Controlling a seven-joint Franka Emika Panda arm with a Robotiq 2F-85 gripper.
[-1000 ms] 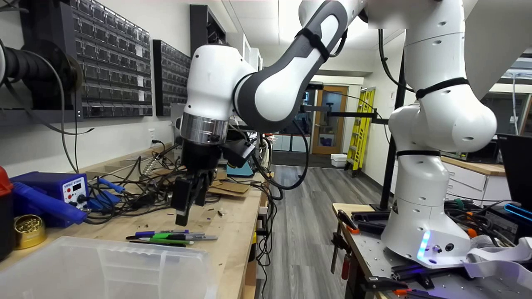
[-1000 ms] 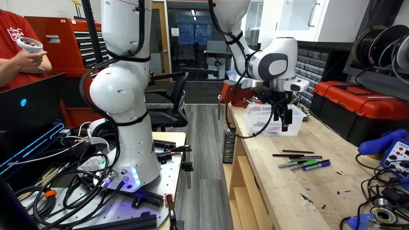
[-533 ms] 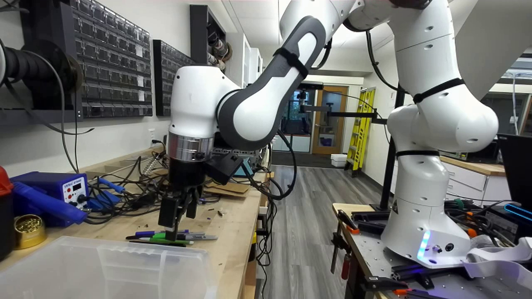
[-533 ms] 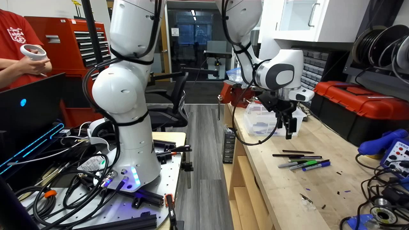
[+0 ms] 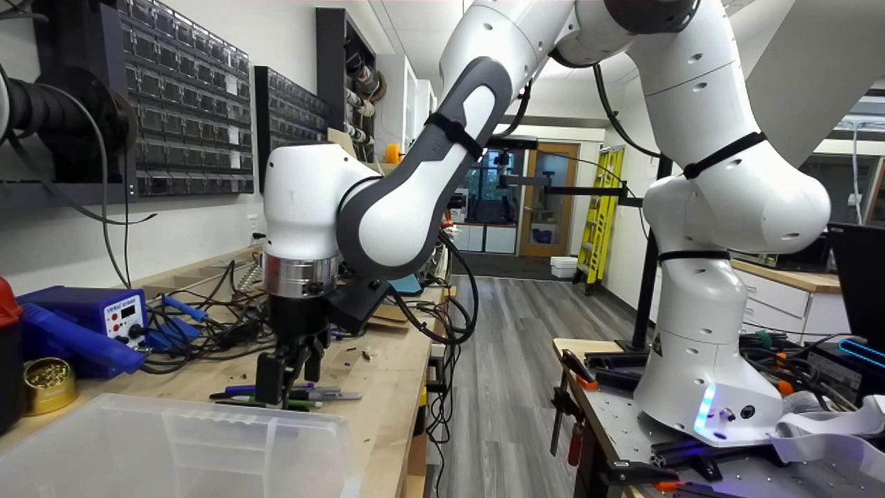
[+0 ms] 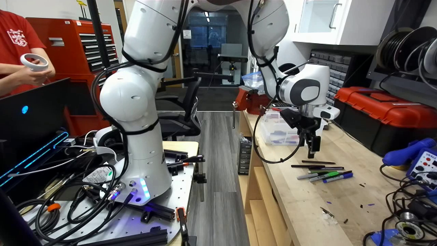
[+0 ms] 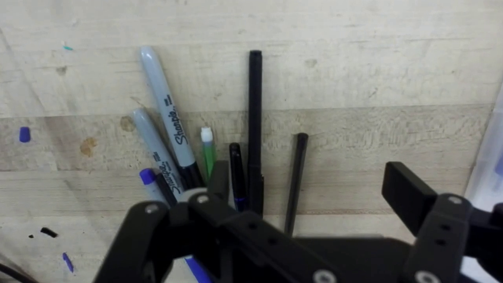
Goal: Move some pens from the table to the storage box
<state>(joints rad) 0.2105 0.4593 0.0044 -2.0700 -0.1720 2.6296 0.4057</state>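
Several pens lie in a loose group on the wooden table: a black pen (image 6: 318,162), a green pen (image 6: 322,176), a blue-capped pen (image 6: 338,177) and grey markers (image 7: 167,106). My gripper (image 6: 313,147) is open and empty, low above the black-pen side of the group. In the wrist view a long black pen (image 7: 255,114), a thin dark pen (image 7: 297,177) and a short black pen (image 7: 237,169) show between the spread fingers (image 7: 304,177). The left finger partly covers a green-and-white pen (image 7: 208,149). The clear storage box (image 6: 277,136) stands behind the gripper, with coloured items inside.
A red-and-black toolbox (image 6: 389,119) stands along the wall. A blue soldering station (image 5: 90,325) and tangled cables (image 5: 228,332) lie on the wall side. A red vise (image 6: 254,102) is beyond the box. Small scraps (image 7: 49,232) lie on the table.
My arm has lowered steadily, bringing the gripper down from well above the table to just over the pens. The fingers stay open. The pens and box have not moved.
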